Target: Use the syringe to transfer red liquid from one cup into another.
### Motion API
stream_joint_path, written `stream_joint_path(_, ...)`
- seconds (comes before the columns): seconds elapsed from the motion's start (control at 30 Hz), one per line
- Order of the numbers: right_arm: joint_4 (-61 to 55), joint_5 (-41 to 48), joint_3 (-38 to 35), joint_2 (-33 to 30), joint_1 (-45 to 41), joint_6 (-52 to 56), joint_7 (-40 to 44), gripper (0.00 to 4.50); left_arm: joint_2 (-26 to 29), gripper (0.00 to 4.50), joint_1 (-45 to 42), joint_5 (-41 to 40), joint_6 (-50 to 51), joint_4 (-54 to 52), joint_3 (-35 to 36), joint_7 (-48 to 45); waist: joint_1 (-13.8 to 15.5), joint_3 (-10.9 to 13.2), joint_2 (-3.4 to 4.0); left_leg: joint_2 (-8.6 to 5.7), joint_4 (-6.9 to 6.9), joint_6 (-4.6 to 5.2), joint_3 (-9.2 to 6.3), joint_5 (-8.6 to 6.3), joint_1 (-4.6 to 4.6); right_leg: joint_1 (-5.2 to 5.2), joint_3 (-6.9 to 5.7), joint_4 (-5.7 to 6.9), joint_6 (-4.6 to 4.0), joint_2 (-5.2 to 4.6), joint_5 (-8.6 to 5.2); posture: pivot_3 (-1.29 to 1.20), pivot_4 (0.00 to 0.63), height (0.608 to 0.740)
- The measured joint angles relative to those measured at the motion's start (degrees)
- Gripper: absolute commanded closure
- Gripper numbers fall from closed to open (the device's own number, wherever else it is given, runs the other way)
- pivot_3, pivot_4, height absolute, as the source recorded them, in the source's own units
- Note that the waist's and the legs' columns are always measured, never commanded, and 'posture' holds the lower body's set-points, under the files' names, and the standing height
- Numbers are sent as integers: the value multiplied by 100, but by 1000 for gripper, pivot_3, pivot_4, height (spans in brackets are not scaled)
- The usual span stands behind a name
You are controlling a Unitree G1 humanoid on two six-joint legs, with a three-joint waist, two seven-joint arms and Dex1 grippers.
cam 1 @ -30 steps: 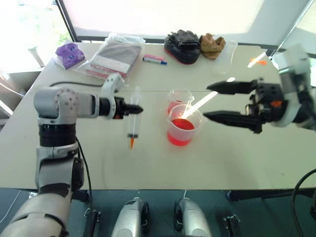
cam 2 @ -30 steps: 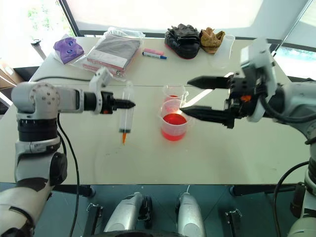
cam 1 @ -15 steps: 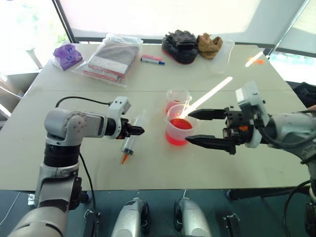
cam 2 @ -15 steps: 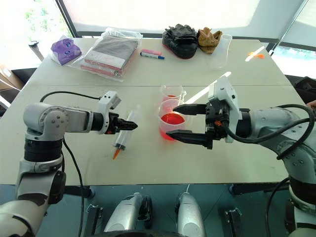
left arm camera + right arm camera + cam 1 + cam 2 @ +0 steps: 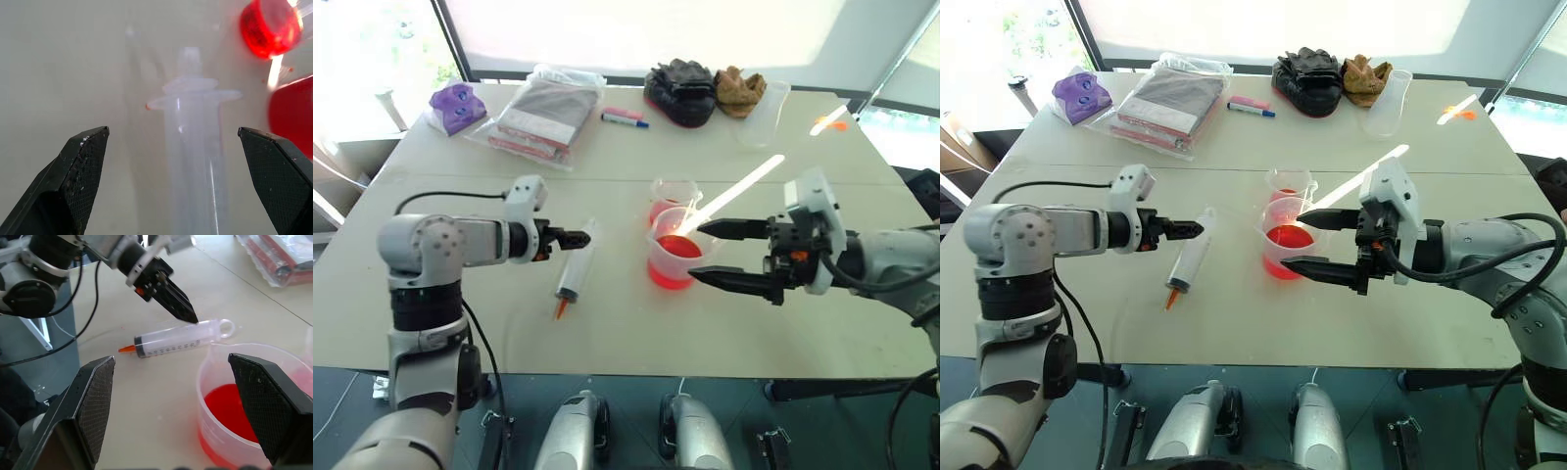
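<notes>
Two cups stand mid-table in the head views: a larger beaker [image 5: 674,259] holding red liquid [image 5: 676,247], and the smaller cup [image 5: 672,196] just behind it, touching or nearly so. The syringe [image 5: 574,274] lies flat on the table [image 5: 607,333] to the beaker's left, orange tip toward the robot. The left gripper [image 5: 570,236] hovers at its plunger end, and the right gripper [image 5: 705,252] is just to the right of the beaker with jaws spread.

In the left wrist view, the left gripper's fingers [image 5: 78,171] stand wide apart on either side of the syringe barrel, not touching it.

In the right wrist view, the right gripper's fingers [image 5: 93,406] are parted widely, with the beaker partly behind the right finger and the syringe beyond.
</notes>
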Motion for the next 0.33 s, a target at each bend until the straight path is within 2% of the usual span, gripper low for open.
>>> stream_joint_path(0.2,520,-307,-508,-118,392,-173,-18,616,-148,14,546,-708,-84,-1206,1369,-356,-4,0,0,1,-1,-3,0,1,1,2,0,0,-3,0,-1,0,150,740)
stream_joint_path(0.33,767,-233,-717,84,399,-170,-150,616,-120,14,1283,-966,-474,-2154,1698,-385,-9,-1,2,1,-2,-4,0,2,5,7,0,-1,-9,4,-2,0,150,740)
